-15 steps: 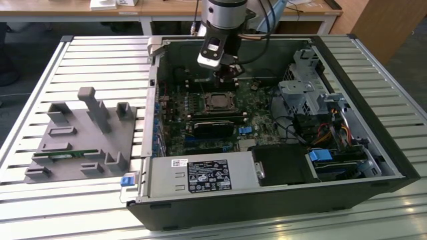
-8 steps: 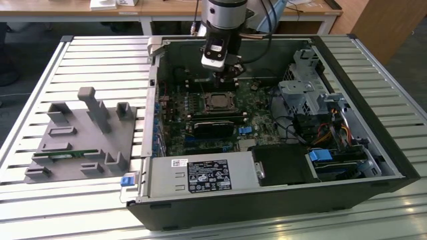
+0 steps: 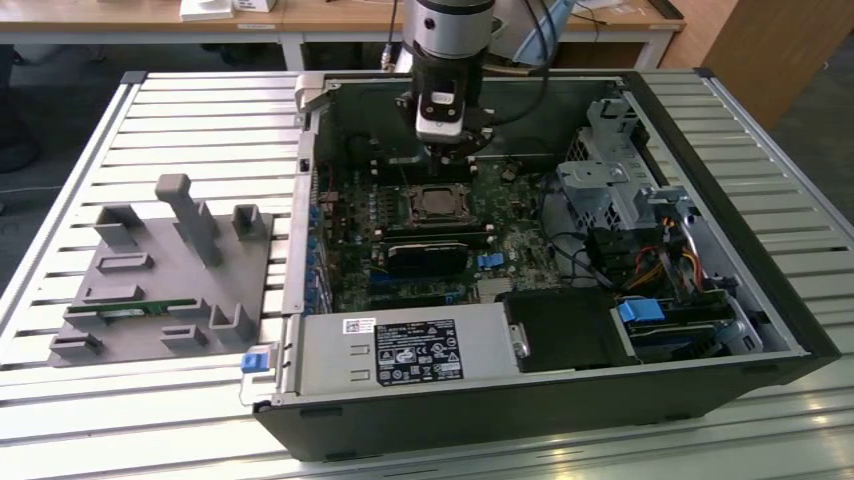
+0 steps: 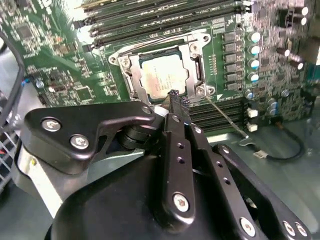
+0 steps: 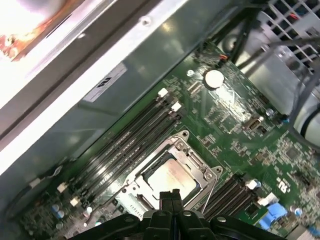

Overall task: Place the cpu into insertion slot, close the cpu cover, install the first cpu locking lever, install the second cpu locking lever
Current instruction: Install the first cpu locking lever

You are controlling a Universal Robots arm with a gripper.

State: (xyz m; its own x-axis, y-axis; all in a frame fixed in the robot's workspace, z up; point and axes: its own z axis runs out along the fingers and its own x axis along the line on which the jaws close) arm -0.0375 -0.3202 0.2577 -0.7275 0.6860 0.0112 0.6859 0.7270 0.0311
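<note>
**Chip seated, jaws closed at the socket corner**

Closest in: gripper (image 4: 175,96), jaws pressed together and pinching nothing, tip just beside the socket's corner. Just beyond: the cpu (image 4: 162,75), flat in the socket, framed by the cpu cover (image 4: 134,77), apparently down. Probably light, stiff, delicate underneath; safest taken by the edges, here fenced in by that frame. Thin locking lever (image 4: 225,116) slanting free alongside, easy to snag. Further out: memory slots (image 4: 165,10), cables (image 3: 587,255), grey fixture (image 3: 160,270) on the table (image 3: 107,400).
</note>
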